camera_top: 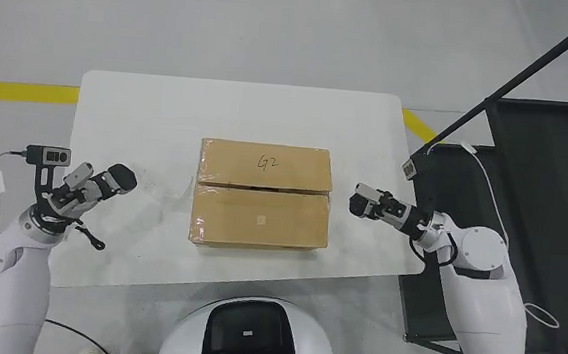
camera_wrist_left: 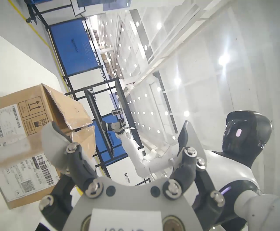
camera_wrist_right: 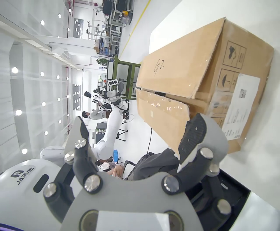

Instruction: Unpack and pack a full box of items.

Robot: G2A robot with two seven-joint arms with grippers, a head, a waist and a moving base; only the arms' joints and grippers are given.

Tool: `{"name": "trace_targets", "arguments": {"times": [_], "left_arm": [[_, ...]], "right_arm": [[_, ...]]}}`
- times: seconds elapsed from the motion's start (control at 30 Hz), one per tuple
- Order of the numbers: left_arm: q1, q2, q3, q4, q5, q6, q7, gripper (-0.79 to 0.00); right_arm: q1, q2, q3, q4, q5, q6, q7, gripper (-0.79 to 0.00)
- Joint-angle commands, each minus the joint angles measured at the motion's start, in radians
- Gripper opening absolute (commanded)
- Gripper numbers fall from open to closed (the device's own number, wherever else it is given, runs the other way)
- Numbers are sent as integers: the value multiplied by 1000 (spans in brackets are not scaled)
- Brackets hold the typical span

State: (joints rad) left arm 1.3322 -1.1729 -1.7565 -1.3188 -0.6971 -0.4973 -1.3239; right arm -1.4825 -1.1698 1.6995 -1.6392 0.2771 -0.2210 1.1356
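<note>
A brown cardboard box (camera_top: 262, 207) stands in the middle of the white table (camera_top: 148, 116), its two top flaps folded down and meeting along the centre seam, with a handwritten mark on the far flap. My left gripper (camera_top: 121, 177) hovers off the box's left end, open and holding nothing. In the left wrist view the box (camera_wrist_left: 24, 113) lies beyond the spread fingers of the left gripper (camera_wrist_left: 120, 137). My right gripper (camera_top: 360, 200) is just off the box's right end, also open and holding nothing. The right wrist view has the box's labelled end (camera_wrist_right: 236, 87) close ahead of the right gripper (camera_wrist_right: 137, 131).
A black metal rack (camera_top: 534, 187) stands right beside the table's right edge, behind my right arm. A yellow floor line (camera_top: 20, 91) runs past the table's far left corner. Bare tabletop surrounds the box on all sides.
</note>
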Motion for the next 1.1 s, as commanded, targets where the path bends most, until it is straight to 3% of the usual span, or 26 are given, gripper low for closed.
{"name": "trace_targets", "arguments": {"times": [0.0, 0.83, 1.07], "left_arm": [[2, 0, -1, -1, -1, 0, 1, 0], [2, 0, 0, -4, 2, 0, 7, 0], [-78, -3, 100, -4, 117, -41, 42, 0]], "right_arm": [[-1, 0, 0, 0, 0, 0, 0, 0], [-3, 0, 0, 10, -10, 8, -24, 0], [74, 9, -34, 127, -49, -65, -15, 0]]}}
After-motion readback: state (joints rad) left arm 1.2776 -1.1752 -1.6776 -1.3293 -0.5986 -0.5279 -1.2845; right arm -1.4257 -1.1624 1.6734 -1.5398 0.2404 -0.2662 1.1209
